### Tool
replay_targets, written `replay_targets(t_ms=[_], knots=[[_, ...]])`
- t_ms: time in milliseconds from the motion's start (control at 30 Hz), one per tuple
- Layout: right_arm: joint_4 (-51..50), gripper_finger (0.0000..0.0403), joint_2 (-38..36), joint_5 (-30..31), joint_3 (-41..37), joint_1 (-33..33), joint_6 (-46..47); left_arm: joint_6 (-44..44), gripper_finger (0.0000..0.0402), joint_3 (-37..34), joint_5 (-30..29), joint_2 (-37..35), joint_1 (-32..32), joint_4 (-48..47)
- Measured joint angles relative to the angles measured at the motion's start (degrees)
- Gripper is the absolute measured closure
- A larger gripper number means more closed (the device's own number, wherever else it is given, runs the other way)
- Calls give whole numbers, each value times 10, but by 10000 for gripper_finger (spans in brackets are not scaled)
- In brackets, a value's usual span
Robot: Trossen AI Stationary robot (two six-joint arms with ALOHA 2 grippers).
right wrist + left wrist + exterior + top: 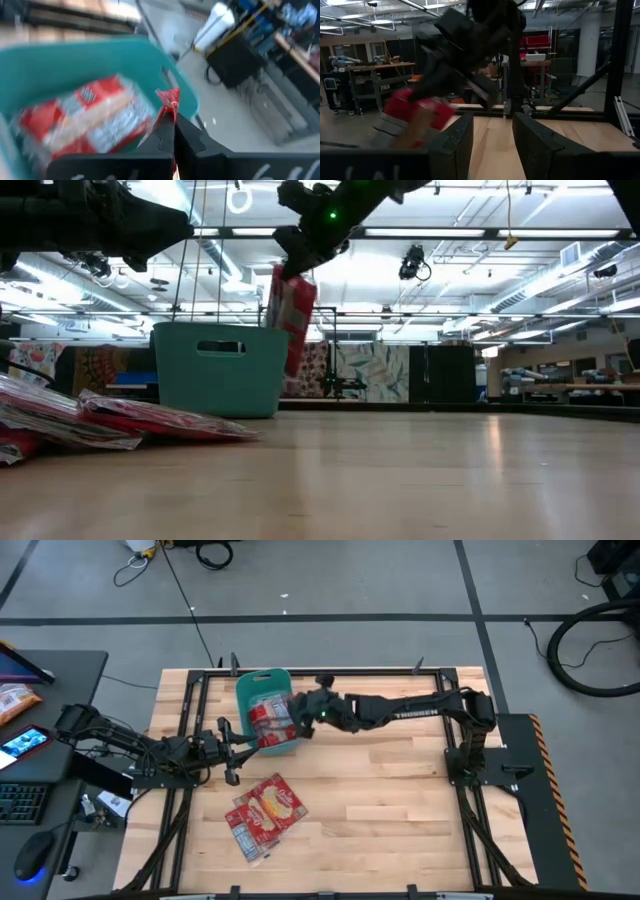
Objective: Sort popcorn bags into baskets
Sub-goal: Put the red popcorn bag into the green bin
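Right gripper (290, 720) is clamped on a popcorn bag (290, 315) dangling over the teal basket's (247, 688) right rim, upper centre. Let go now and it probably catches the rim, spilling outside. Left gripper (232, 740) waits below, fingers apart.

Overhead, table-level, two wrist views; shared basket (262, 692).
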Motion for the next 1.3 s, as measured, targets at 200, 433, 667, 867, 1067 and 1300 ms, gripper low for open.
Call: replay_targets(t_ms=[200,433,667,867,1067,1300], knots=[[130,401,0,-66,0,-33,-55,0,258,0,0,0,0,5],[208,401,32,-120,1,-60,-64,5,258,0,0,0,0,8],[223,400,95,-129,0,-61,-63,7,258,0,0,0,0,8],[218,398,106,-210,0,-48,-59,15,258,0,0,0,0,8],[193,375,105,-269,0,-37,-43,15,258,0,0,0,0,8],[164,292,103,-260,0,-22,-14,15,258,0,0,0,0,8]])
